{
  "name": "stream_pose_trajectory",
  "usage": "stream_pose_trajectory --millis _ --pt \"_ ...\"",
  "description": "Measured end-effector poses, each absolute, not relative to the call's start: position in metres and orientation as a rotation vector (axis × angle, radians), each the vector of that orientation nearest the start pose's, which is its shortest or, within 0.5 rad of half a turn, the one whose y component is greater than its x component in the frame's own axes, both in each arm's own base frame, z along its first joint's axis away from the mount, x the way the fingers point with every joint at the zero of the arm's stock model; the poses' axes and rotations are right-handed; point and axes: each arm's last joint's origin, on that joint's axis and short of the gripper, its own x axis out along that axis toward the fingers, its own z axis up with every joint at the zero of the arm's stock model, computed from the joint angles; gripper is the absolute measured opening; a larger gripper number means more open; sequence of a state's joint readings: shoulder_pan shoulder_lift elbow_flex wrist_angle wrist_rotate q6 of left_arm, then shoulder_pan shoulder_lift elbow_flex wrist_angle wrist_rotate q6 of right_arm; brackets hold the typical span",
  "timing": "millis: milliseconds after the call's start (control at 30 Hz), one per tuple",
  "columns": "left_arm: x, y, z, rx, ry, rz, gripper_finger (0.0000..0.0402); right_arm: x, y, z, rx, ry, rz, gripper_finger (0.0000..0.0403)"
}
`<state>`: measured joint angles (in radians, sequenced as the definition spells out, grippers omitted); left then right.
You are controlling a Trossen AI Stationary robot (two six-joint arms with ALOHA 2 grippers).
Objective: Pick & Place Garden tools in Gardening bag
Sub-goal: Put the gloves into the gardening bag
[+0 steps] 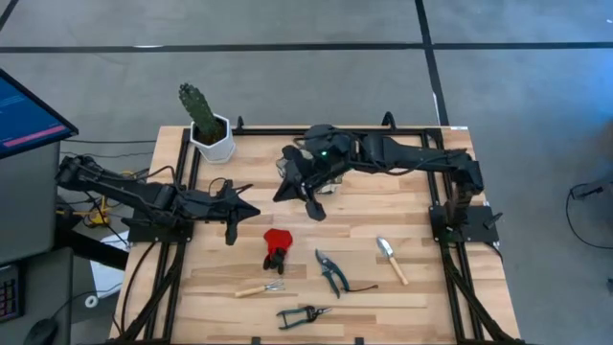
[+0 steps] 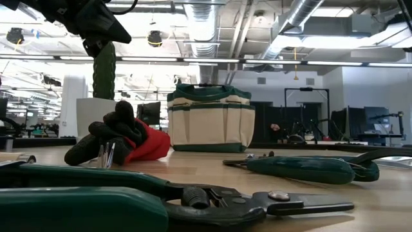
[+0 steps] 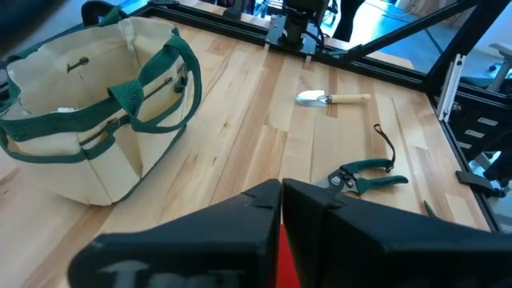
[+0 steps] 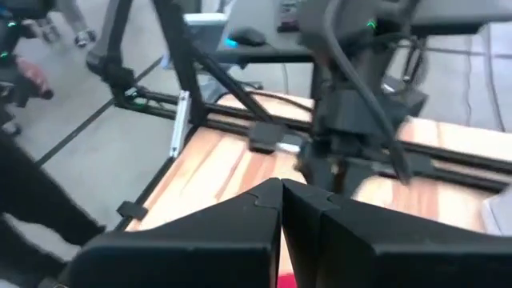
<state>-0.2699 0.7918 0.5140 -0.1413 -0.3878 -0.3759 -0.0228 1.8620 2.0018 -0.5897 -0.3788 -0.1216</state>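
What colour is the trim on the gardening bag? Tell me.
Dark green trim and straps on a beige canvas gardening bag; the left wrist view shows it best.
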Motion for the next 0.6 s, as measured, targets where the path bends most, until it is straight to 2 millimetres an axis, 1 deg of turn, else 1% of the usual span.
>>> stream_pose_trajectory --millis 67,167,200,267,367,433,600 --pt "0.170 -0.036 0.243 -0.234 0.368 0.190 0.0004 0.417 -0.003 0.407 -0.016 0.336 0.322 0.0001" --pt "0.170 -0.035 0.243 -0.234 0.367 0.193 0.0004 0.415 -0.015 0.398 0.029 0.254 0.189 0.0001" --pt "0.170 -0.035 0.243 -0.234 0.367 0.193 0.0004 0.411 -0.019 0.396 0.039 0.233 0.141 0.0001" --pt "0.170 -0.035 0.243 -0.234 0.367 0.193 0.0004 0.397 -0.029 0.396 0.060 0.213 0.064 0.0001" --pt "0.170 -0.035 0.243 -0.232 0.368 0.193 0.0004 0.373 -0.039 0.396 0.064 0.213 0.028 0.0001" --pt "0.170 -0.035 0.243 -0.231 0.368 0.194 0.0004 0.358 -0.038 0.392 0.061 0.224 0.027 0.0001" --pt "0.170 -0.035 0.243 -0.230 0.368 0.195 0.0004 0.320 -0.027 0.387 0.102 0.208 0.034 0.0001"
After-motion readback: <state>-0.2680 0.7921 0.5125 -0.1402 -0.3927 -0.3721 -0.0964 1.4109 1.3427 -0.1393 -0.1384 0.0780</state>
